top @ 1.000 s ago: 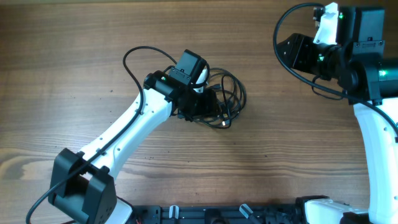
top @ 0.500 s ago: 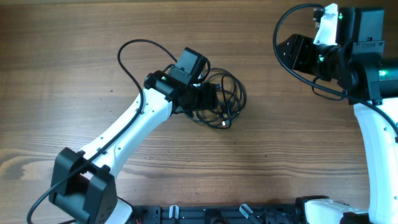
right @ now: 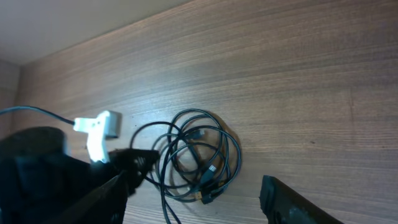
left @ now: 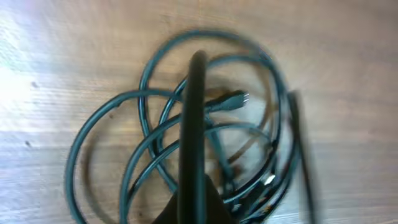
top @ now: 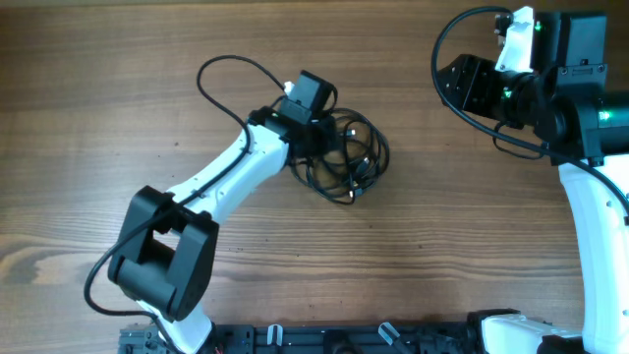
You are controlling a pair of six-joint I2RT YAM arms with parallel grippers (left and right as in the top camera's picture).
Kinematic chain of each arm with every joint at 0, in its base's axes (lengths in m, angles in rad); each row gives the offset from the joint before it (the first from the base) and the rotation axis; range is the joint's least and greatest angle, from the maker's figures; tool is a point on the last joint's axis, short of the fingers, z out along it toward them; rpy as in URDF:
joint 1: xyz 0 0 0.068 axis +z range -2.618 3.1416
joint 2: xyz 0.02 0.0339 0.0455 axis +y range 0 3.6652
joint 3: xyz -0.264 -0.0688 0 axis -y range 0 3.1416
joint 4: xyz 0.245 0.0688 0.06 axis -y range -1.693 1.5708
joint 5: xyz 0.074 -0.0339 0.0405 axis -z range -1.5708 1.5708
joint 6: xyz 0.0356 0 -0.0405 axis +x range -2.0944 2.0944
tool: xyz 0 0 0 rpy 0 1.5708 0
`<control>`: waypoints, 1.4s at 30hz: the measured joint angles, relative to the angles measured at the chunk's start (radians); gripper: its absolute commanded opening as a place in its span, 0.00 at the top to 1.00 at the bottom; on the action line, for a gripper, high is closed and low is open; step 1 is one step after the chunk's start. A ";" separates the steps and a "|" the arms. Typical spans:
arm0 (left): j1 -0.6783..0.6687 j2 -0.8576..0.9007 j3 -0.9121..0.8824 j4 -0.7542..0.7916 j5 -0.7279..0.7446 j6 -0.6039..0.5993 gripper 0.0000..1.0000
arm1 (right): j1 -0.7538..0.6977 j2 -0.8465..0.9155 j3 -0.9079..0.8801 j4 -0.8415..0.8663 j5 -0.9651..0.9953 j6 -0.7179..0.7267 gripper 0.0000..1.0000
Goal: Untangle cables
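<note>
The cables (top: 352,157) lie as one coiled bundle of thin black cords on the wooden table, near the centre. My left gripper (top: 326,146) hangs over the bundle's left edge. In the left wrist view its fingers (left: 196,124) are pressed together into a single dark bar over the loops (left: 155,143), and a metal-tipped plug (left: 234,99) lies just to the right. I cannot see whether a cord is pinched between them. My right gripper (top: 457,84) hangs high at the far right, away from the bundle. Its fingers stand wide apart and empty in the right wrist view, framing the cables (right: 199,155) from afar.
The left arm's own thick black wire (top: 221,84) arcs over the table to the upper left of the bundle. The table's front edge carries black fittings (top: 324,339). Bare wood (top: 442,216) separates the bundle from the right arm.
The left gripper has shut and shifted slightly up and right over the bundle, and the left arm's elbow has swung in toward the centre. The right arm has stayed in place.
</note>
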 measured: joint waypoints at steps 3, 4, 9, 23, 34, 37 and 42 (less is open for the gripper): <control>0.047 -0.063 0.051 0.005 0.063 -0.007 0.96 | 0.000 0.004 0.000 0.002 -0.003 -0.007 0.25; 0.063 -0.098 0.076 0.023 0.112 -0.011 0.96 | 0.000 0.009 0.000 0.008 -0.014 -0.016 0.24; 0.111 -0.323 0.153 0.119 0.362 -0.106 0.96 | 0.000 0.044 0.000 0.072 -0.140 -0.073 0.24; 0.109 -0.395 0.156 0.384 0.571 -0.550 0.96 | 0.000 0.066 0.000 0.144 -0.362 -0.114 0.28; 0.109 -0.395 0.156 0.397 0.625 -0.493 0.96 | 0.003 0.149 -0.002 0.145 -0.451 -0.102 0.33; 0.109 -0.395 0.156 0.392 0.641 -0.422 0.96 | 0.017 0.186 -0.003 0.182 -0.500 -0.074 0.32; 0.109 -0.395 0.156 0.314 0.649 -0.265 0.96 | 0.089 0.226 -0.007 0.214 -0.577 -0.027 0.31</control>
